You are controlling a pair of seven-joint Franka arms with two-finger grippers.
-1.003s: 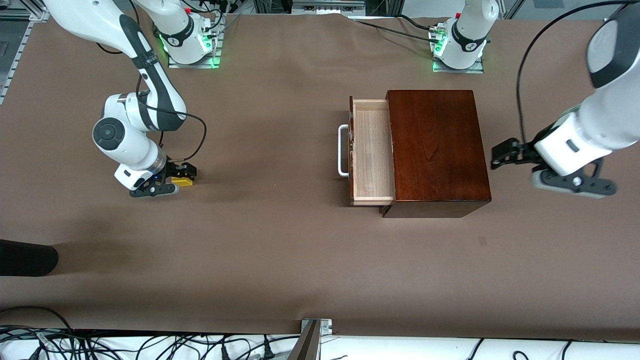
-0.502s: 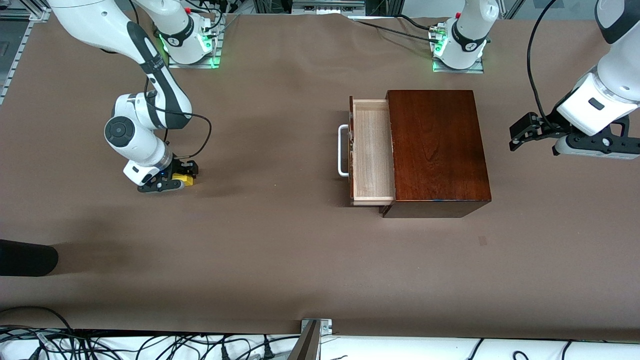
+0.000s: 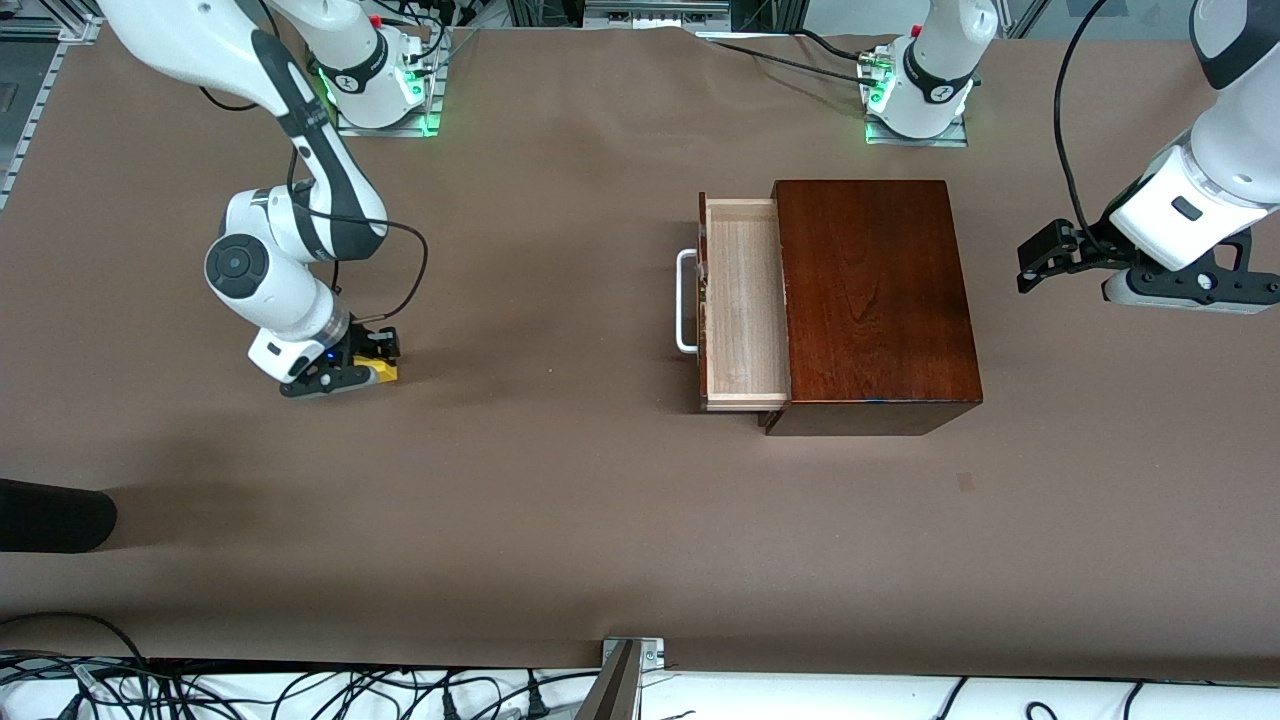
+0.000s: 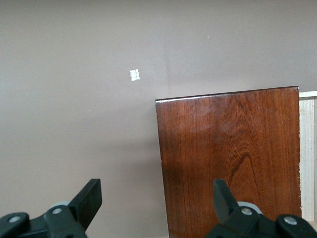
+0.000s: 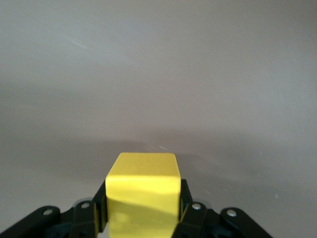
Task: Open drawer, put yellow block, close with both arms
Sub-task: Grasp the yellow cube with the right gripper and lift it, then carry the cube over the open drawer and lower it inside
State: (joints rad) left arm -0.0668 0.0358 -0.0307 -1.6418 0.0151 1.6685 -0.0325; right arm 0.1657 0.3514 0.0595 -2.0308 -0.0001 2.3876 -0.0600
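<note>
Right gripper (image 3: 372, 358) now clamped on the yellow block (image 3: 383, 372) after closing, low over the counter (image 3: 560, 500) toward the right arm's end, drawer (image 3: 745, 300) open, left wrist view, left gripper (image 4: 156, 198) fingers apart beside the box (image 4: 228, 158), right wrist view, block (image 5: 143, 191) squeezed between fingers (image 5: 91, 210).

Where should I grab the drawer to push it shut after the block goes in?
Take the white bar handle on the drawer front, coming from the right arm's end of the table. It stands clear of the front, so fingers can probably pinch it.
</note>
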